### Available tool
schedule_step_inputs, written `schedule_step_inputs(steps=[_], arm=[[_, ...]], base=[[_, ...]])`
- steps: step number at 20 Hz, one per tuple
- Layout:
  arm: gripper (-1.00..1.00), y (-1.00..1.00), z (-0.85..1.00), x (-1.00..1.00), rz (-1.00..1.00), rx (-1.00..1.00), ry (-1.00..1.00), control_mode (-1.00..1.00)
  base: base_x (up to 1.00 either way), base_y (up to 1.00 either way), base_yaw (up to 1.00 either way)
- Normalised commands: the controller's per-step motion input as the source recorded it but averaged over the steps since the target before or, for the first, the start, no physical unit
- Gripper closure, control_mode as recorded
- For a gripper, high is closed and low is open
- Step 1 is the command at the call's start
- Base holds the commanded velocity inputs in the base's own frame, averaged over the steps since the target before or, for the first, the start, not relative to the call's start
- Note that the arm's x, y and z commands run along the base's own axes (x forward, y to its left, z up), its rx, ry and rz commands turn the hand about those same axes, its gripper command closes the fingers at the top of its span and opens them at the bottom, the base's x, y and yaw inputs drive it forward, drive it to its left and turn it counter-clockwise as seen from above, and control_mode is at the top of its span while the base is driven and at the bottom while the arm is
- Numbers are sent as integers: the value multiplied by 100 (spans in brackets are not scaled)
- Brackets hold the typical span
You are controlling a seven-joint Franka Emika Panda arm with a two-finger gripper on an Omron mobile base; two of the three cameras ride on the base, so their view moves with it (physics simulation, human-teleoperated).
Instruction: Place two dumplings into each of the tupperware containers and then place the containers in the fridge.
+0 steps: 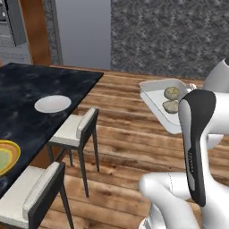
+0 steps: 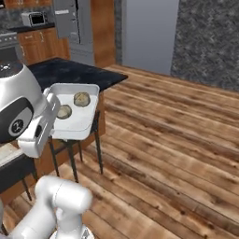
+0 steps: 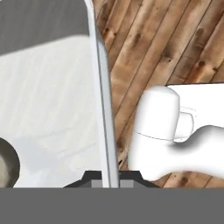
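Gripping the rim of a white tupperware container (image 3: 52, 109), the gripper (image 3: 109, 177) has its two dark finger tips pressed tight on either side of the thin tray wall, jaws nearly together with only the rim between them. In the hand view the tray's pale floor spreads away from the claw on one side of the pinched wall, and the edge of one dumpling (image 3: 6, 164) shows just beside the finger tips inside the tray. On the other side of the wall lies wooden floor (image 3: 175, 39).

From the base cameras the container (image 1: 156, 96) hangs in the air at the end of the arm, above the plank floor, roughly level. Two dumplings (image 1: 171, 92) sit inside it, one nearer the claw (image 2: 64, 111) and one farther out along the tray (image 2: 81, 99), close together but not clearly touching.

Off to the claw's side stands a dark table (image 1: 31, 89) with a small white plate (image 1: 53, 103) and a yellow-rimmed green plate (image 1: 6, 156) on it, and two white-seated chairs (image 1: 76, 129) drawn up at its edge. Well beyond the tray rises a tall grey panel (image 1: 85, 31) against the speckled wall (image 1: 170, 31).
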Motion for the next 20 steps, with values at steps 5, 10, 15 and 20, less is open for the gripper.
schedule_step_inputs(steps=[5, 10, 15, 20], arm=[[100, 0, 0, 0, 0, 0, 0, 100], [100, 0, 0, 0, 0, 0, 0, 100], [100, 0, 0, 0, 0, 0, 0, 100], [100, 0, 0, 0, 0, 0, 0, 100]], base=[[100, -76, -9], [100, -100, 0], [100, -100, 3], [100, -84, 12]])
